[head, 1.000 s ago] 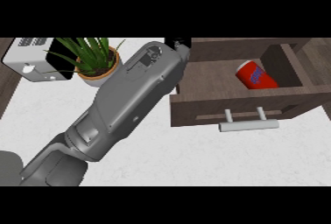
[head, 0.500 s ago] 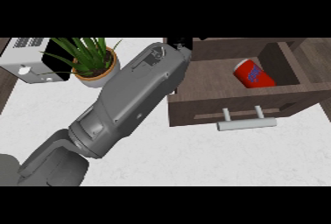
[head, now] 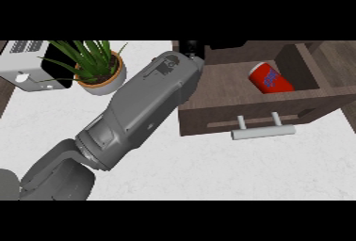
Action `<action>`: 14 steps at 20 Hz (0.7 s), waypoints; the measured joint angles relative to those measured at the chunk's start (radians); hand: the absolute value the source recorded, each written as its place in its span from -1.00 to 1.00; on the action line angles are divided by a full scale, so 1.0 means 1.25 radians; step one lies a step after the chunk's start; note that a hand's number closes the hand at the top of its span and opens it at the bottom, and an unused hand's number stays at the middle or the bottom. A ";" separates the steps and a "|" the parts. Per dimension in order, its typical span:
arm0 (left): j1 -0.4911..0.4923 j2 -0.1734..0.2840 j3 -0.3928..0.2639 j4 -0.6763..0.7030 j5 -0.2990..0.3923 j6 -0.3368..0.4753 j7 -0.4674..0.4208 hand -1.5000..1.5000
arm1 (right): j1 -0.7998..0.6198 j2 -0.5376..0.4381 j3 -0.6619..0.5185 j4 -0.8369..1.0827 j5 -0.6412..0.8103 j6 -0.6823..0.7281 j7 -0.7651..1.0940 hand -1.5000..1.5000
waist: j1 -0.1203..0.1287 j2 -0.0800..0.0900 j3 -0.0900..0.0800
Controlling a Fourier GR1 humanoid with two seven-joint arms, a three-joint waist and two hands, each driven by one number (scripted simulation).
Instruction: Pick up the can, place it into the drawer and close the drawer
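The red can [head: 270, 77] with a blue label lies tilted inside the open dark wooden drawer [head: 208, 120], near its front right part. Nothing touches the can. A grey forearm rises from the lower left, and my left hand [head: 190, 47] shows only as a small black patch at the drawer's back left corner. The wrist hides its fingers. The drawer's pale bar handle [head: 262, 132] sticks out at the front. My right hand shows nowhere in the head view.
A potted green plant [head: 97, 70] stands at the back left, close to the forearm. A white toaster [head: 28, 66] sits left of it. The white counter [head: 230, 169] spreads out in front of the drawer.
The forearm has edged slightly down by the drawer's back left corner. The can stays lying in the drawer, and the drawer stays open.
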 measured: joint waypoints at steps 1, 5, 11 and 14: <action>0.008 0.000 -0.007 -0.001 0.008 0.004 -0.008 -1.00 | -0.003 0.004 0.004 -0.001 0.006 0.000 -0.002 -1.00 | -0.001 0.001 0.000; 0.006 0.000 -0.018 0.007 0.033 0.015 -0.028 -1.00 | 0.006 0.021 0.010 -0.002 0.022 0.012 -0.013 -1.00 | -0.003 0.001 0.000; 0.001 0.000 -0.030 0.009 0.069 0.020 -0.051 -1.00 | 0.000 0.015 0.001 -0.008 0.037 0.023 -0.030 -1.00 | 0.001 0.001 0.000; -0.002 0.000 -0.028 0.006 0.081 0.020 -0.066 -1.00 | -0.012 0.003 -0.010 -0.025 0.088 0.049 -0.083 -1.00 | 0.003 0.001 0.000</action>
